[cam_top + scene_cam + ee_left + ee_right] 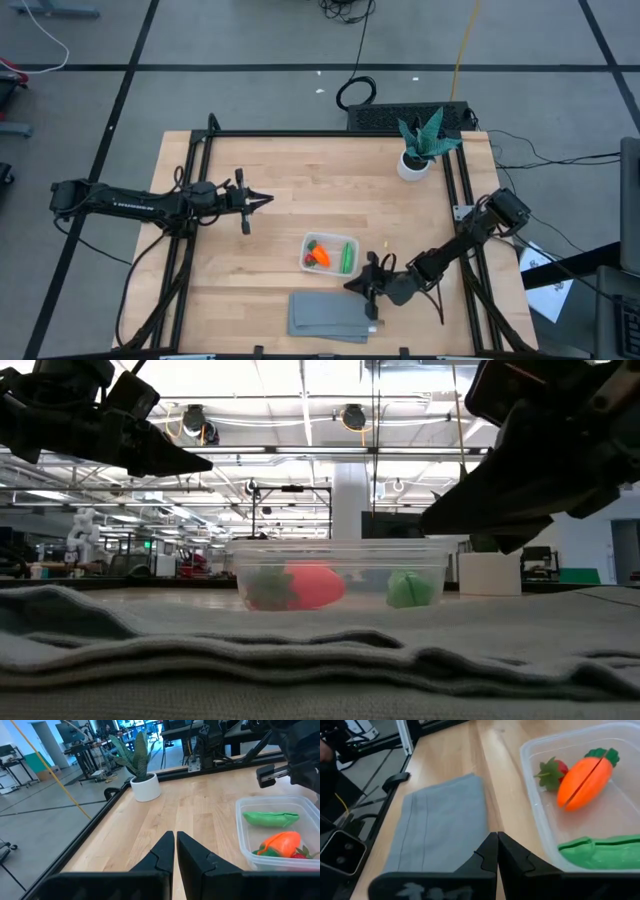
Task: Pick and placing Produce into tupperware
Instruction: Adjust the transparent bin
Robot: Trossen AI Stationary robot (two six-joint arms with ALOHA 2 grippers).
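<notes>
Tupperware: carrot, pod, berry inside; filling apparently complete. Right tool beside, left tool well apart, both pressed together, empty; next, retreat.

A pale wooden worktop with a black frame along its edges stands on a grey floor crossed by dark lines; a flat folded grey cloth lies near the worktop's front edge, and in the low view it fills the foreground as soft ridges; a spiky green plant stands in a white pot at the far right corner; a black coiled cable lies on the floor behind the worktop beside a dark box; white papers lie on the floor to the right; beyond, the low view shows a hall with ceiling lamps.
</notes>
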